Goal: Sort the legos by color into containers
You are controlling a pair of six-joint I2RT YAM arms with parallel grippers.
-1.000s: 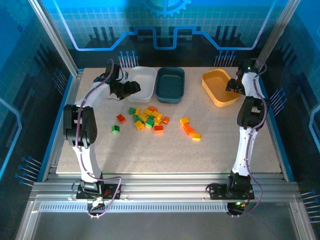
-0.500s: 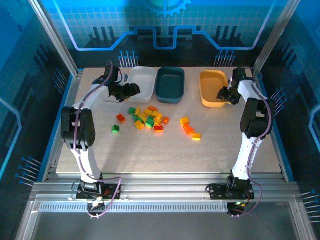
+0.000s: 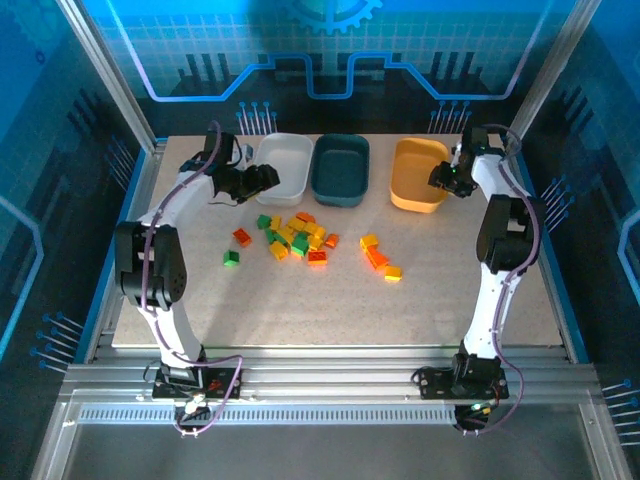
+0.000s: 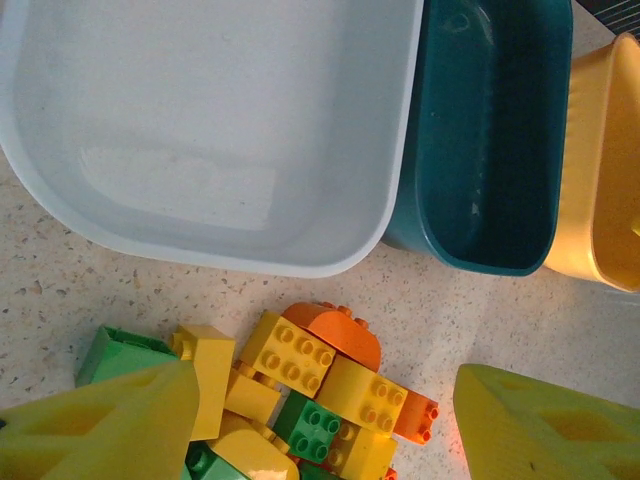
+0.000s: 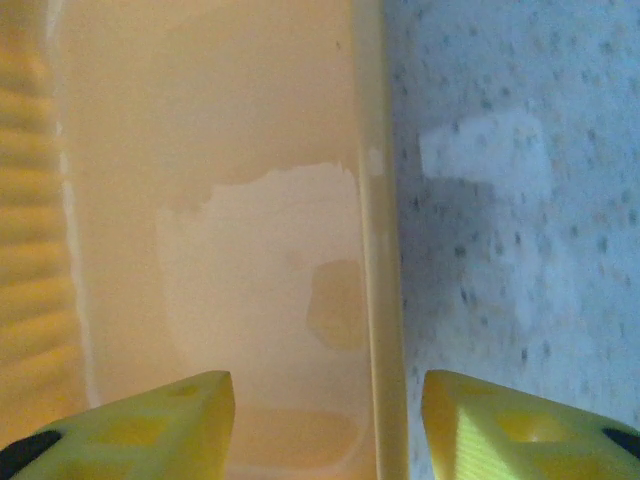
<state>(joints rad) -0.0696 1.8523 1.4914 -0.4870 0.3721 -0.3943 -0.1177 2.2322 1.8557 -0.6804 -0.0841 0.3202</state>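
The legos (image 3: 296,237) lie in a loose green, yellow and orange-red pile mid-table, with a few strays (image 3: 378,256) to its right and two (image 3: 238,245) to its left. The containers stand in a row behind them: white tray (image 3: 285,152), dark teal tray (image 3: 340,186), yellow-orange tray (image 3: 413,192). My left gripper (image 3: 262,178) hangs open by the white tray's front left corner. In the left wrist view, the left gripper (image 4: 320,430) frames the pile (image 4: 315,365). My right gripper (image 5: 330,420) is open, its fingers straddling the yellow-orange tray's wall (image 5: 378,250).
The white tray (image 4: 200,120), teal tray (image 4: 490,150) and yellow-orange tray (image 4: 605,170) hold no bricks that I can see. Metal frame posts stand at the table's back corners. Speckled tabletop (image 3: 330,310) stretches in front of the bricks.
The right gripper moved left with the yellow-orange tray, which slid and turned towards the teal tray; its jaws narrowed. The left gripper barely shifted.
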